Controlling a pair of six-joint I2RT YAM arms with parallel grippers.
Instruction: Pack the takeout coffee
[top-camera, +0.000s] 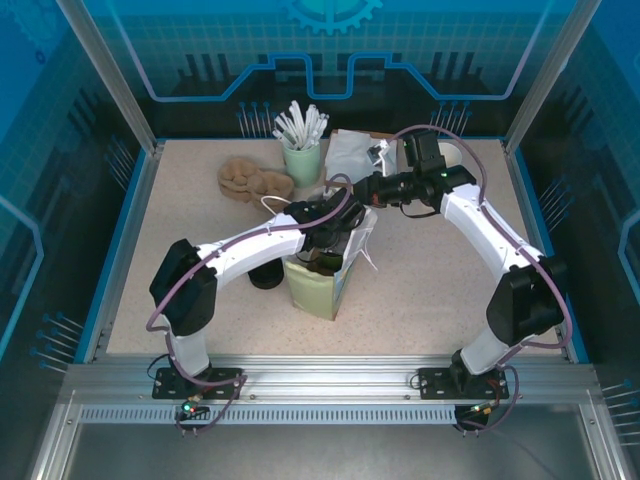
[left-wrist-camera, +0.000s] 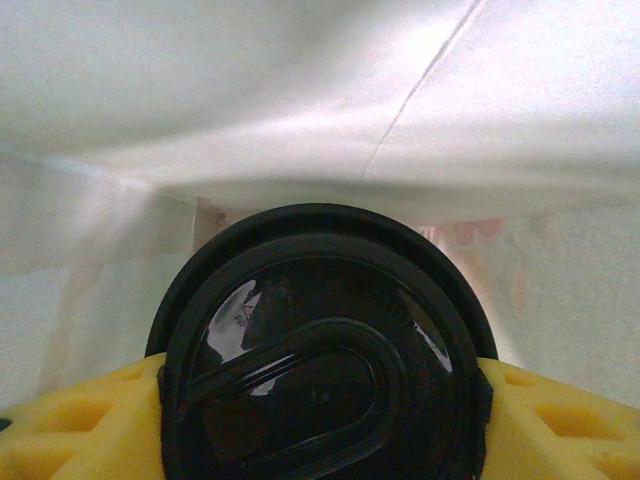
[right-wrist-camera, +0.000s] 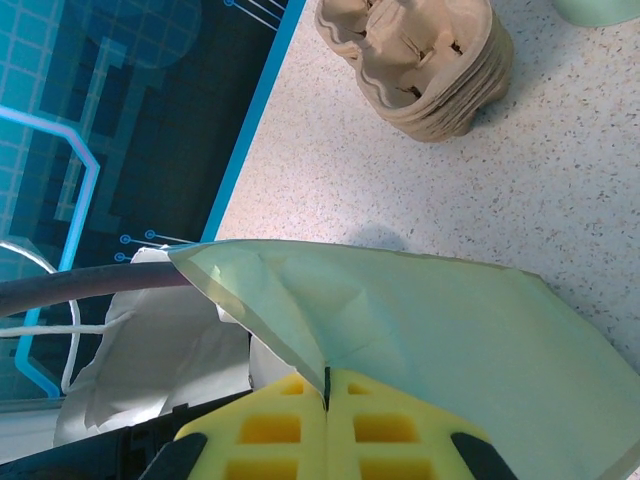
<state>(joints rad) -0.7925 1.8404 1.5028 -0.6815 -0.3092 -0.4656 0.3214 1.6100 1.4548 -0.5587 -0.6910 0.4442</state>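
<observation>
- The left fingers (left-wrist-camera: 70, 440) are standing partly open and clamping the coffee cup (left-wrist-camera: 320, 350) from both sides, just under its black lid.
- The right fingers (right-wrist-camera: 270, 430) are pressed fully together, pinching the top edge of the green paper bag (right-wrist-camera: 430, 330) and pulling its mouth wide.
- The cup is hanging upright inside the bag's mouth, with pale bag walls rising around it. The bag (top-camera: 318, 285) is standing on the surface (top-camera: 430, 290) between the two arms.
- The step in hand is probably lowering the cup to the bag's floor. Going straight down with the cup level is looking wisest, since a tilt could loosen the lid or spill.
- The right fingers should be holding the edge taut and steady so the wall is not folding inward against the cup.
- The release is best saved until the cup is resting on the bag's bottom, which is hidden here.
- The stack of cup carriers (right-wrist-camera: 420, 60) is lying well apart and is not interfering.
</observation>
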